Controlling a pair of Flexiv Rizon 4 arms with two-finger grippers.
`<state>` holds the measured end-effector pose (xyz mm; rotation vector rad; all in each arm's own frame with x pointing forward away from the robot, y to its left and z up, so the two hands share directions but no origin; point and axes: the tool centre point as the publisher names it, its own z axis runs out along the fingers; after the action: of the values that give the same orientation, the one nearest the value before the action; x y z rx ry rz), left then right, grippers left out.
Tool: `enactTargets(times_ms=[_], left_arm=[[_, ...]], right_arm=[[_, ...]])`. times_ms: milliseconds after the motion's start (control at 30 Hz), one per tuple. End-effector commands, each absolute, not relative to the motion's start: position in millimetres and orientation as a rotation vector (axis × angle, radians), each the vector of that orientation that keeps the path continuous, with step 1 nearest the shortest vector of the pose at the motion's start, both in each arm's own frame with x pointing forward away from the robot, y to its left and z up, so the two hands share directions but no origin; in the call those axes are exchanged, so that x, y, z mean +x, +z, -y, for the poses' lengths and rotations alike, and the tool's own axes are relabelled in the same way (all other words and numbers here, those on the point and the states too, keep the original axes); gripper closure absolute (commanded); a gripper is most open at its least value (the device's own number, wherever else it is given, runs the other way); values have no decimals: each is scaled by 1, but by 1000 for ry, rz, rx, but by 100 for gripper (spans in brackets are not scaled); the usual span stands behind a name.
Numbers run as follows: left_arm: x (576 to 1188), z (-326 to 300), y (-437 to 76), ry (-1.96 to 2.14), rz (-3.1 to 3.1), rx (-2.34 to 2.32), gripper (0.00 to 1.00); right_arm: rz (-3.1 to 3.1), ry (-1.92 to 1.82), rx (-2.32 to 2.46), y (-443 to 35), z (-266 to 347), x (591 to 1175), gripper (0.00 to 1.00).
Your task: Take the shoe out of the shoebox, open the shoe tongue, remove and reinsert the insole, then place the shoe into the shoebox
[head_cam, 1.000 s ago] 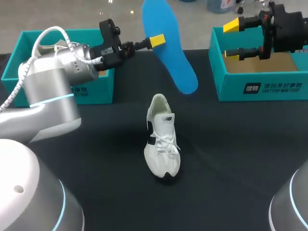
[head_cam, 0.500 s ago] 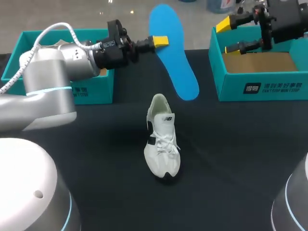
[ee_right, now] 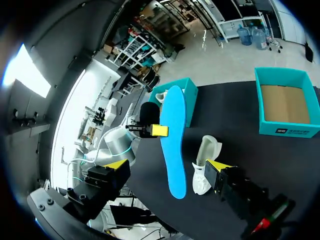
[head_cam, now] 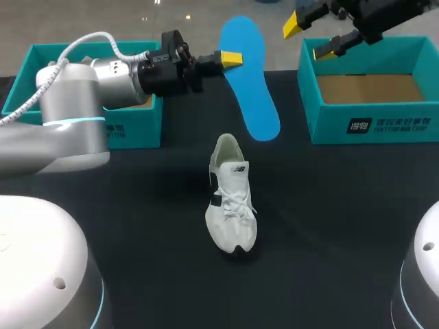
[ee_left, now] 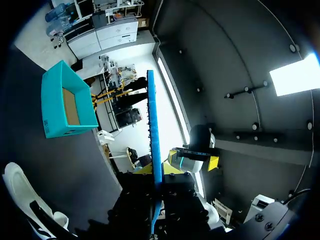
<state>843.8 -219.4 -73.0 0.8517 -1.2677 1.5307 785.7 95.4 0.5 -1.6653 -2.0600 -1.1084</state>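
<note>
Robotics lab, black worktable point(head_cam: 343, 226), left arm point(head_cam: 68, 130), right arm point(head_cam: 420, 274)

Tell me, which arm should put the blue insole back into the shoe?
Probably left: the left tool grips the blue insole near the white shoe. The right tool is open, empty, up by the teal shoebox.

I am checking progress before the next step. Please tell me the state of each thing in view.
Blue foam insole: held aloft, out of the shoe.
White lace-up sneaker: upright on the table.
Left gripper: shut on the insole.
Right gripper: open, empty.
Right teal cardboard shoebox: open, empty.
Left teal cardboard shoebox: open, partly hidden.
</note>
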Motion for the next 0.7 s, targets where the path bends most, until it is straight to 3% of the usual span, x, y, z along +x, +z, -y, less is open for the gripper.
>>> enactTargets(times_ms=[33,700], left_arm=[[844,222,-74,1494,1262,874,100],[840,222,-80,1231,1203,1037,100]], right_arm=[[2197,-943,-1863,8,-105,785,0],[2516,-547,-2112,15,-151,786,0]])
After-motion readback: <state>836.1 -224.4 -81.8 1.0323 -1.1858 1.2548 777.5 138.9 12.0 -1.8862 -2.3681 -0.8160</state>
